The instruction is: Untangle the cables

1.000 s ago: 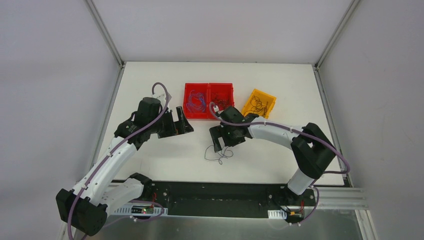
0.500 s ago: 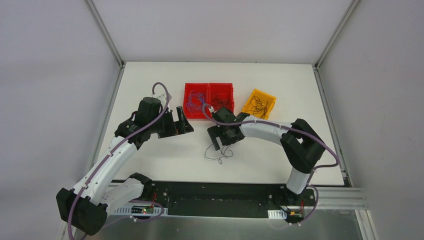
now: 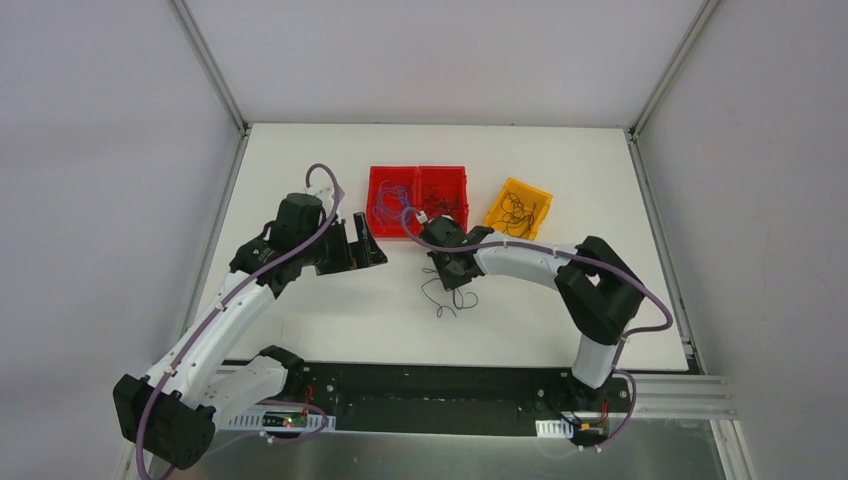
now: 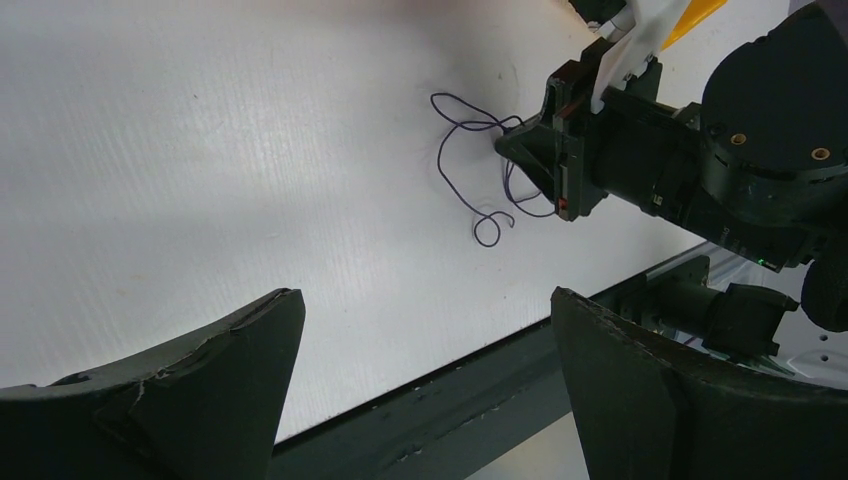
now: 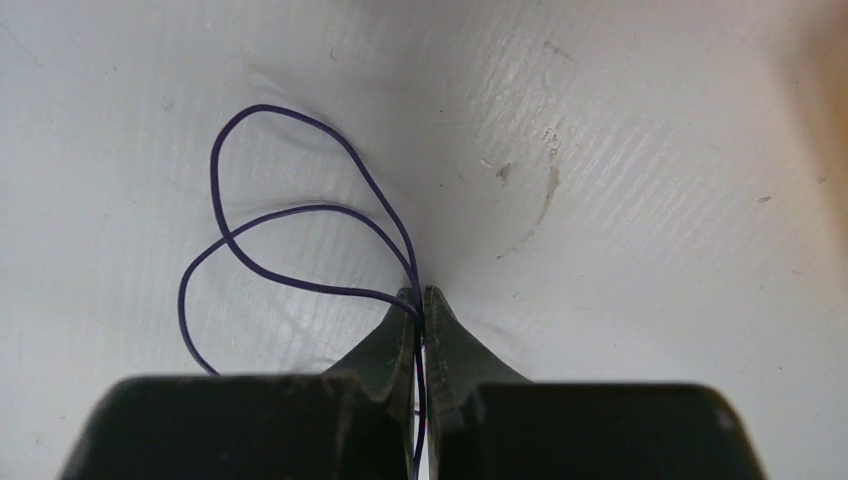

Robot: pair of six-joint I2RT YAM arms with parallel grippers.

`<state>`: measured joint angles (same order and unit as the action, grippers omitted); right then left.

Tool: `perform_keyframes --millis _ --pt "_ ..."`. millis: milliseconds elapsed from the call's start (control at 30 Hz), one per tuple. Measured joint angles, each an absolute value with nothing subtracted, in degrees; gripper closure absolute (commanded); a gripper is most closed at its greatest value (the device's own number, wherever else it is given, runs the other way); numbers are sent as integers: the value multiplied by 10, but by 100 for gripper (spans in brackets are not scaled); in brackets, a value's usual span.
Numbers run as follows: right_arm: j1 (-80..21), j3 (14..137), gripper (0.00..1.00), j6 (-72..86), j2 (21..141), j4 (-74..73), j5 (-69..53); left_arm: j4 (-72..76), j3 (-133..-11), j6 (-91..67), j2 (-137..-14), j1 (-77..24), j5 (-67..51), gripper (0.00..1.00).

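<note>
A thin blue-violet cable lies in loose loops on the white table in front of the red bins. My right gripper is down on the table, shut on this cable. In the right wrist view the cable runs between the closed fingertips of the right gripper, with two loops spread to the left. The left wrist view shows the same cable beside the right gripper. My left gripper hovers open to the left, its fingers wide apart and holding nothing.
A red two-compartment bin at the back holds blue cables on its left and dark ones on its right. An orange bin with black cables stands to its right. The table's near edge and black rail lie below.
The right gripper has moved a little toward the bins and has shut on the cable. The cable's loops have shifted with it. The left arm has stayed still.
</note>
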<state>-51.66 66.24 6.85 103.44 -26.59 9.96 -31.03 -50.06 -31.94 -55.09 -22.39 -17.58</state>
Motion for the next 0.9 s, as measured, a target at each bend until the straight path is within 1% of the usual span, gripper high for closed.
perform_keyframes --millis 100,200,367,433,600,900 --pt "-512 658 100 75 1023 -256 102 -311 -503 -319 -551 -224 -176 3" --pt "-492 652 100 83 984 -252 97 -312 -503 -319 -551 -224 -176 3" --pt "-388 651 100 101 879 -226 72 -312 -503 -319 -551 -224 -176 3" --pt "-347 659 100 106 859 -222 58 -312 -503 -319 -552 -224 -176 3" --pt "-255 711 100 128 864 -228 36 -312 -507 -319 -557 -224 -176 3" --pt "-187 803 100 144 902 -260 95 -313 -511 -319 -558 -224 -176 3"
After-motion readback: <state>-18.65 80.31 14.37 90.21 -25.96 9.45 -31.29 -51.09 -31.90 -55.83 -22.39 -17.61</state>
